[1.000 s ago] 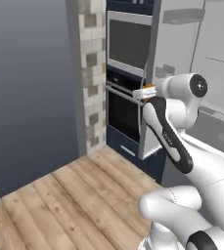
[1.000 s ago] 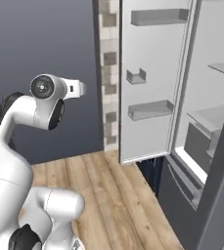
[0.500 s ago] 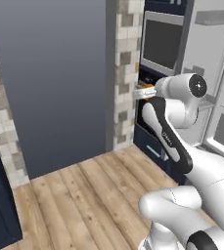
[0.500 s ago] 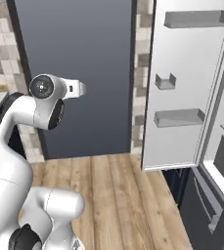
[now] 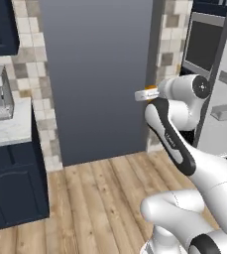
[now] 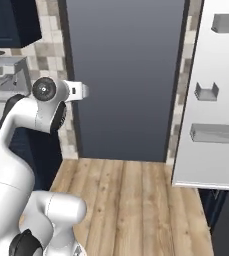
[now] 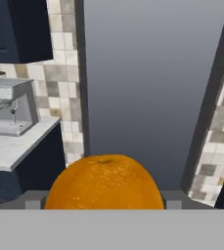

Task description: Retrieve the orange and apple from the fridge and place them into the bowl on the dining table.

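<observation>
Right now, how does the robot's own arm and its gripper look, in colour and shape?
The arm is glossy white, built of thick rounded segments. A black band runs along one link, and one joint carries a dark round cap with a grey centre. The held orange sits near the wrist. The gripper shows two small grey, blocky finger tips. No loose cables are visible.

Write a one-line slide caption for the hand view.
End effector carrying the orange, facing a dark grey wall panel between tiled strips.
</observation>
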Motion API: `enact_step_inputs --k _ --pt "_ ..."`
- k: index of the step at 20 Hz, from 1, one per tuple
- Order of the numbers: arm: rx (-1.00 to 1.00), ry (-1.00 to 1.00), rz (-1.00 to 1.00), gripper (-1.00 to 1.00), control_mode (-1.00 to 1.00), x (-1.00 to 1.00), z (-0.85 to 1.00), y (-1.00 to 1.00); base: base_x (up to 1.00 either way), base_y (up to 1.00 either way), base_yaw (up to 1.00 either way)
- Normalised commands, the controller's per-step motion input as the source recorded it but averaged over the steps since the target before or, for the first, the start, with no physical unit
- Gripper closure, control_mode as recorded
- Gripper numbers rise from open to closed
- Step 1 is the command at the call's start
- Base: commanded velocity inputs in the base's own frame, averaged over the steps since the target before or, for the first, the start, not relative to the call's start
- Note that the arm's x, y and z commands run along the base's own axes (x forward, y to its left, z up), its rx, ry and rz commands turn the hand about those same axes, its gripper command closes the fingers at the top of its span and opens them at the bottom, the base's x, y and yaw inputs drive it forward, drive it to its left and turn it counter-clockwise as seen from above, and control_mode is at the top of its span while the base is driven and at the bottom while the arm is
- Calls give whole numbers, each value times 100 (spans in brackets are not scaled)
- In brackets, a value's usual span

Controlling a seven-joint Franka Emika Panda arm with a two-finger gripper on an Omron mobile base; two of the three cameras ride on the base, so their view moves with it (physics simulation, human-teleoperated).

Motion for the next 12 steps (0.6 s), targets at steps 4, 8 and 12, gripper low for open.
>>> enact_step_inputs --k 4,8,12 --pt "0 0 0 100 100 0 0 0 -42 0 41" --pt "0 0 0 100 100 0 0 0 -48 0 39" --pt "0 0 0 100 100 0 0 0 -55 4 36"
